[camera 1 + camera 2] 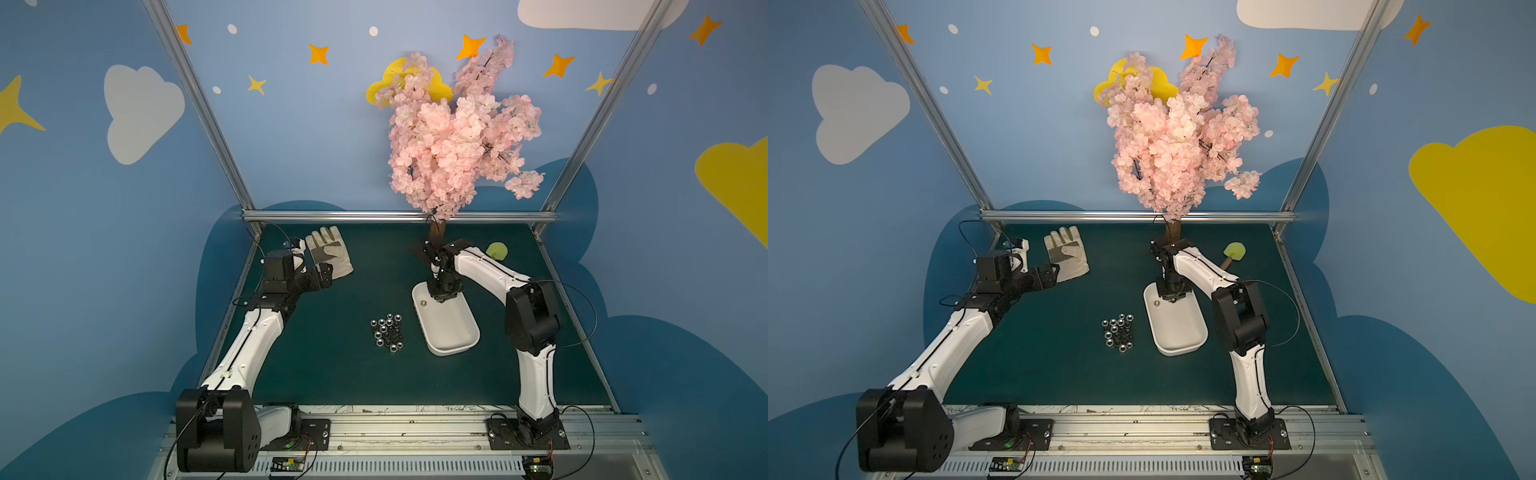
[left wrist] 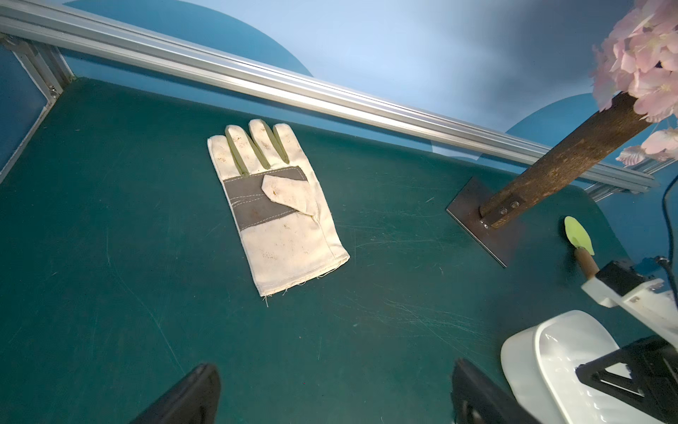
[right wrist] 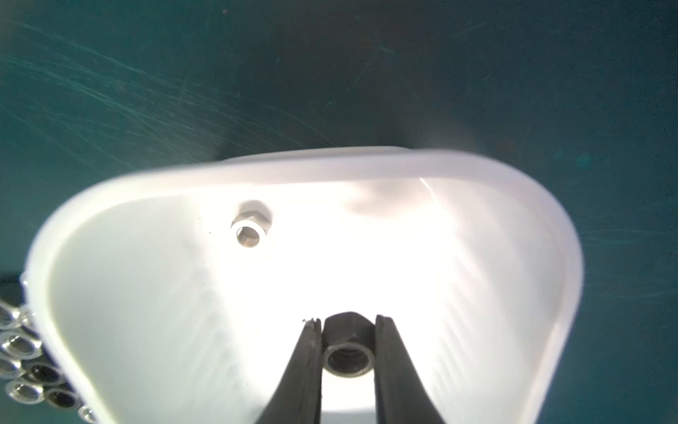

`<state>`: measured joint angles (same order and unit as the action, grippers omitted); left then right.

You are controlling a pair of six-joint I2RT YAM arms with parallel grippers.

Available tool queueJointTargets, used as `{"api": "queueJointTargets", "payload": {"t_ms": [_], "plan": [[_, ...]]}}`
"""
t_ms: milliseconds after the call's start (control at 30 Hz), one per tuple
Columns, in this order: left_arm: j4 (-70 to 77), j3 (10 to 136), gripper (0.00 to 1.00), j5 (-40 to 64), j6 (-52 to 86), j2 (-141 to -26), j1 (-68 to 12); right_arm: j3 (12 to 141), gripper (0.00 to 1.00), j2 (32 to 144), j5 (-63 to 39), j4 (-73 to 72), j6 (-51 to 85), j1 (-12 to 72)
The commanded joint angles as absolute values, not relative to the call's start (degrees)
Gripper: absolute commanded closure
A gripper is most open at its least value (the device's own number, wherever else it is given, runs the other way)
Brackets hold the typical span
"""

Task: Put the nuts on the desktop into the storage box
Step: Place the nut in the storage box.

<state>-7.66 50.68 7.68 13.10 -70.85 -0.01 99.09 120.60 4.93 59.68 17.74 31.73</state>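
Clock directions take the far rail as twelve o'clock. The left hand [image 2: 334,367] hangs at ten o'clock over the surface [image 1: 332,374], jaws wide and empty, near a glove [image 1: 330,251]. The heap of nuts [image 1: 387,332], about twenty, lies on the surface close to centre, at nine o'clock from the box [image 1: 449,332]. Inside the box one nut [image 3: 248,233] lies near its twelve o'clock end. The right hand [image 3: 348,323] is narrow, pinching a second nut [image 3: 348,358] above that same end. The task appears to be at an early stage: one nut is delivered, one awaits release, and the heap is left.
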Motion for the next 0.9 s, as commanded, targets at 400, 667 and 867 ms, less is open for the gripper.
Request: {"api": "queueJointTargets", "payload": {"t_ms": [400, 667, 867], "plan": [[-8.3, 51.8, 0.00, 7.4, 12.3, -70.6, 0.0, 108.9, 0.79, 131.5, 4.7, 59.6, 15.9, 33.3], [-8.5, 52.1, 0.00, 7.4, 12.1, -70.5, 0.0, 112.4, 0.57, 131.2, 4.3, 61.9, 15.7, 34.5], [-8.7, 52.1, 0.00, 7.4, 12.1, -69.9, 0.0, 112.5, 0.49, 127.2, 5.9, 63.3, 15.8, 34.8]]}}
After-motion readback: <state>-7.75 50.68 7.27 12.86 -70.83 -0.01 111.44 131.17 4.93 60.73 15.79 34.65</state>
